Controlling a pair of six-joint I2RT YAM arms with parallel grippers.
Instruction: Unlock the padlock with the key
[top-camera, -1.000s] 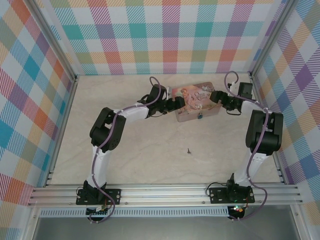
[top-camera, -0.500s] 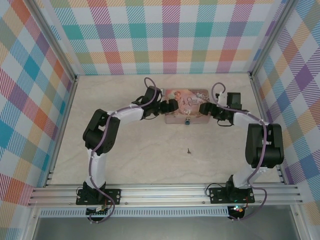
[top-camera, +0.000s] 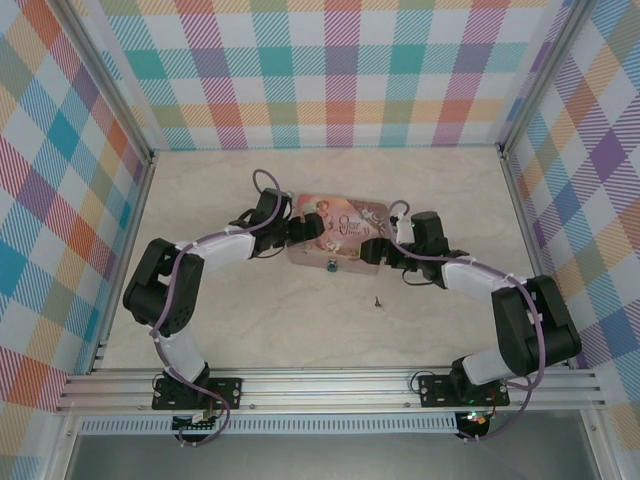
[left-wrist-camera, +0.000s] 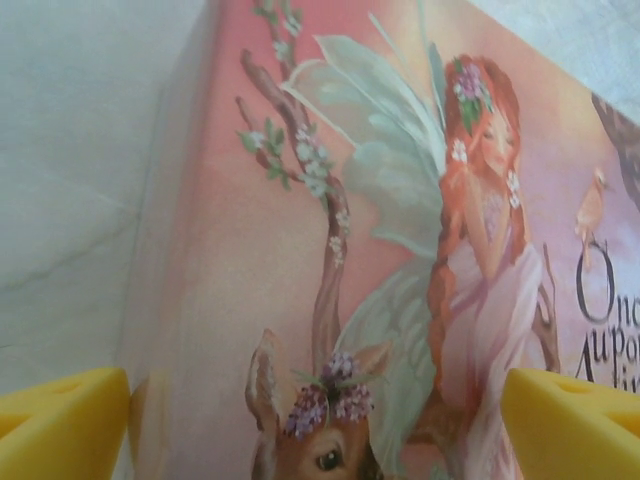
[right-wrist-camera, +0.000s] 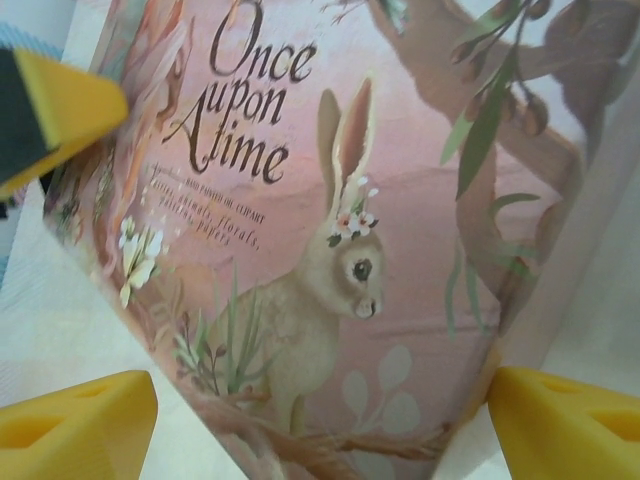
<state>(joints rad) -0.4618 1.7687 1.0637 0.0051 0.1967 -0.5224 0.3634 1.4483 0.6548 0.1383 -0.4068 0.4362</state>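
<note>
The tin (top-camera: 337, 232) is pink, printed with a red-haired fairy, a brown rabbit and dark lettering. The padlock (top-camera: 331, 268) is blue and the key (top-camera: 377, 300) is dark grey. The finger pads (left-wrist-camera: 60, 420) are yellow. The walls (top-camera: 340, 70) carry pastel checks, and the table (top-camera: 260, 330) is cream with faint marble veins.

Pink tin (top-camera: 338, 236) now sits nearer and further left on the worktop, padlock (top-camera: 331, 267) with it. My left end effector (top-camera: 300, 232) and right end effector (top-camera: 377, 250) moved along, flanking it.

Key (top-camera: 377, 300) on table (top-camera: 250, 320), before tin (top-camera: 340, 228)
</note>
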